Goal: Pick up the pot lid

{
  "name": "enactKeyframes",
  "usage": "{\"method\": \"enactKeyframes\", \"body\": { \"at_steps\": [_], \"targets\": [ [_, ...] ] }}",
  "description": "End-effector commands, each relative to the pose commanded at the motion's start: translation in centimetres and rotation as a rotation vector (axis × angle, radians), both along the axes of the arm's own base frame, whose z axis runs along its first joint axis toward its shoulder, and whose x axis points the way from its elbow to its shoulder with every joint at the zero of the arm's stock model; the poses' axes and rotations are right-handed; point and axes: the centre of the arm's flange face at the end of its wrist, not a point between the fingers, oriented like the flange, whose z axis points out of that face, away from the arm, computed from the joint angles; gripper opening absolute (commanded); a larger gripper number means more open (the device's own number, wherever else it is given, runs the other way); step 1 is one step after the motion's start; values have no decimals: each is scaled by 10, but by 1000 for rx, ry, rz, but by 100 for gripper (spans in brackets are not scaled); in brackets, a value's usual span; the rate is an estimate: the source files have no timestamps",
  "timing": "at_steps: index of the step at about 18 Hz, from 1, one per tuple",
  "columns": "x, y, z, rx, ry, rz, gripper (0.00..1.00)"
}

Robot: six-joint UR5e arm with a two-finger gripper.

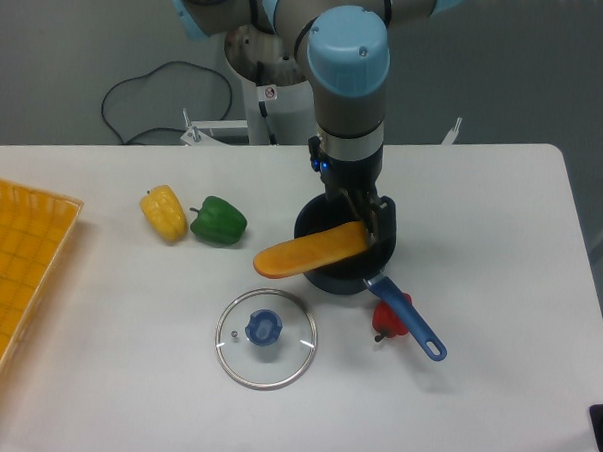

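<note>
The near edge of the white table (473,414) runs along the bottom of the view, and a broad strip of tabletop lies between it and the pot lid (263,327). The lid is clear, with a pale rim and 1 blue knob facing up; it lies flat, its left side separated from the yellow-orange crate (14,274) by a wide stretch of white.

Its far rim is the tight side: the black pan (331,277) sits just behind and to the right, and the rounded end of 1 orange item (305,254) reaches out over the pan's rim. From the pan, the blue handle (408,316) slants toward the near right, passing close to 1 red pepper (389,319). Right of the handle, tabletop runs out to the right edge.

The gripper (360,214) is at the pan, not over the lid. Its dark fingers blend with the black pan, so I cannot tell how wide they stand or whether they hold the orange item. Farther back on the left are 2 more peppers, green (219,222) and yellow (165,214), near each other.
</note>
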Motion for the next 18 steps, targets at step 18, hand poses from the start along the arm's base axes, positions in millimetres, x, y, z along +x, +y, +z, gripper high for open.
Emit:
{"method": "enactKeyframes", "body": {
  "at_steps": [18],
  "targets": [
    [19, 7, -19, 2, -49, -17, 100]
  ]
}}
